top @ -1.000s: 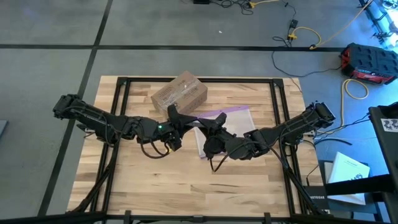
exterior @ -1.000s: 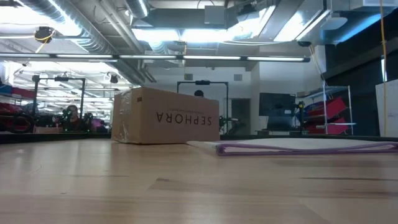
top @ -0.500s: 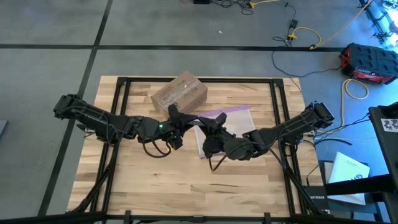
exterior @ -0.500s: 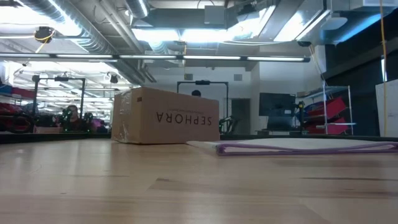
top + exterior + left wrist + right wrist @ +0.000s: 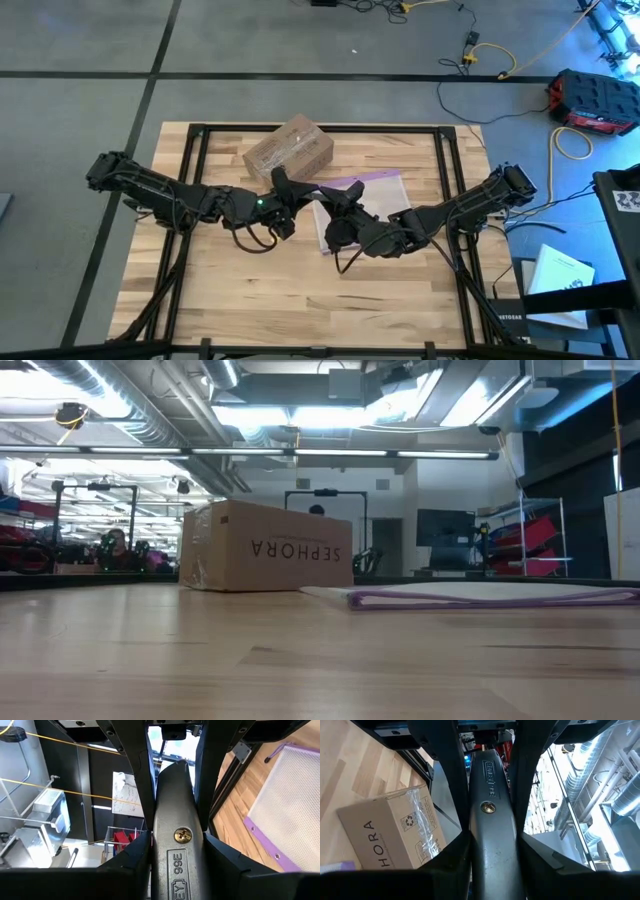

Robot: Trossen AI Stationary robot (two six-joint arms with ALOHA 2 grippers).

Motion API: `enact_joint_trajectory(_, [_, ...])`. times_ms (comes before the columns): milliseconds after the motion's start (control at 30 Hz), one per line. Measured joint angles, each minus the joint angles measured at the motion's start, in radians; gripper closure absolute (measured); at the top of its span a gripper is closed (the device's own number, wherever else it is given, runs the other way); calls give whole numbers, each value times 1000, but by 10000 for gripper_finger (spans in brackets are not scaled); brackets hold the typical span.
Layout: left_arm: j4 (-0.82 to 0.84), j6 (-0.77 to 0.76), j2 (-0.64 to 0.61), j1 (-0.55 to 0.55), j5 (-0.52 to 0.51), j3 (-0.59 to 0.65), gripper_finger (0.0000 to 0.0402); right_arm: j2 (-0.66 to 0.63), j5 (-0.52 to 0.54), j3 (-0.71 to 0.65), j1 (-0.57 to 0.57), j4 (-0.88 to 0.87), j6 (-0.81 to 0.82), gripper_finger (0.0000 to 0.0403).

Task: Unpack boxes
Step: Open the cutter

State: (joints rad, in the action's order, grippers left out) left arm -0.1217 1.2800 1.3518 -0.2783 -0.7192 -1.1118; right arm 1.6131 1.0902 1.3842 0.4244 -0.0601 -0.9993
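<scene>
Wooden table (image 5: 300,290) — both pincers (image 5: 312,193) grip one knife (image 5: 176,835).

Barely any movement here: the left gripper (image 5: 283,180) and right gripper (image 5: 338,196) have edged a touch nearer, both pinching the same grey tool (image 5: 176,845).

The box (image 5: 289,149) sits on the table (image 5: 300,300) near its far edge, a little left of centre. The bag (image 5: 375,190) lies flat just beside it, toward the right edge. Both grippers, left (image 5: 281,182) and right (image 5: 338,196), meet over the table's middle, each clamped on one end of the same tool (image 5: 175,835).
</scene>
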Motion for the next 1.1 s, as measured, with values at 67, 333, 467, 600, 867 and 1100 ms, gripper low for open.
enact_joint_trajectory(67, [1,0,0,0,-2,0,277,0,3,0,0,0,0,291])
enact_joint_trajectory(333, [2,4,0,9,-1,0,277,0,24,0,0,0,-3,292])
enact_joint_trajectory(467, [3,6,0,12,-2,0,277,0,26,0,0,-1,-3,292])
enact_joint_trajectory(600, [3,10,0,13,-7,0,277,0,31,0,0,-1,-3,292])
enact_joint_trajectory(867, [4,15,0,15,-13,0,277,0,35,0,0,-1,-5,292])
enact_joint_trajectory(1100, [3,19,0,33,-5,0,277,0,46,0,0,0,-22,292])
